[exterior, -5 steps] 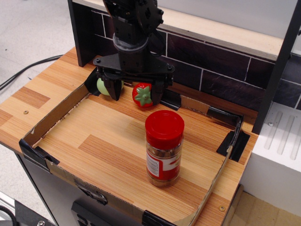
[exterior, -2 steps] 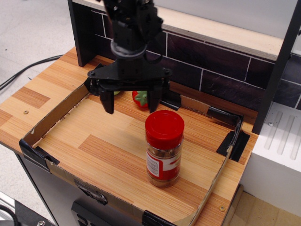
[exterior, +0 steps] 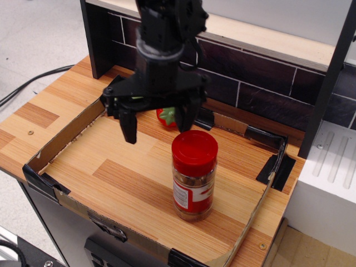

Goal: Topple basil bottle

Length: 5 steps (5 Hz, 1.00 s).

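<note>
A wooden table [exterior: 50, 119] with striped planks stands before a dark tiled back wall [exterior: 250, 69], and a low cardboard border [exterior: 61, 139] held by black tape frames the work area on it. Inside this frame, toward the near right, the clear cylindrical plastic spice jar with a wide red screw cap and a red-and-white label [exterior: 194, 175] stands upright on the wood. The black robot gripper [exterior: 157, 119] hangs above the surface, just behind and slightly to the left of the jar, with its 2 fingers spread wide and nothing between them. The right finger is close to the red cap, but I cannot tell if it touches. Behind the gripper, a small red toy strawberry [exterior: 165, 117] is partly hidden.
</note>
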Tool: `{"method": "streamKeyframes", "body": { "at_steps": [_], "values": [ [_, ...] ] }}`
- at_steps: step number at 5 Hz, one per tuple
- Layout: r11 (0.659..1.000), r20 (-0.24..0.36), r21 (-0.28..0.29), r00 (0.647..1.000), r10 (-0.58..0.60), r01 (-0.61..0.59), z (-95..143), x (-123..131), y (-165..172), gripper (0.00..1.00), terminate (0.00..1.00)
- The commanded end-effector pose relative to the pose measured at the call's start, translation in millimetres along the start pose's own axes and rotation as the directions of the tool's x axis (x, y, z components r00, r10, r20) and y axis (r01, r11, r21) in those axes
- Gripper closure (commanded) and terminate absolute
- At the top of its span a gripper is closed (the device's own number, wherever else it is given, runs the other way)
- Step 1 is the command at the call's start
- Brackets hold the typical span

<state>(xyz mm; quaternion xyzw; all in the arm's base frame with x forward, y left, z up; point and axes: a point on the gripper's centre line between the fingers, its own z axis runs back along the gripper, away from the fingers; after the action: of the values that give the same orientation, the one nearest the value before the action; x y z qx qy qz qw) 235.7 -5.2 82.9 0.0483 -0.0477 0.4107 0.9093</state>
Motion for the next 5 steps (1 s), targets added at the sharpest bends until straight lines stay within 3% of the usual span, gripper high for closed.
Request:
{"method": "streamKeyframes", "body": {
  "at_steps": [1,2,4,5],
  "values": [
    [0.953,0.112,-0.105,0.949,0.295,-0.284,17.9,-13.6,-16.4,0.00,0.00],
    [0.923,0.130,-0.091,0.915,0.382,-0.373,14.0,-21.0,-20.4,0.00,0.00],
    [0.856,0.092,-0.024,0.852,0.516,-0.516,14.0,-27.6,-25.4,0.00,0.00],
    [0.849,0.063,-0.019,0.847,0.528,-0.527,13.6,-30.3,-27.3,0.00,0.00]
  ]
}}
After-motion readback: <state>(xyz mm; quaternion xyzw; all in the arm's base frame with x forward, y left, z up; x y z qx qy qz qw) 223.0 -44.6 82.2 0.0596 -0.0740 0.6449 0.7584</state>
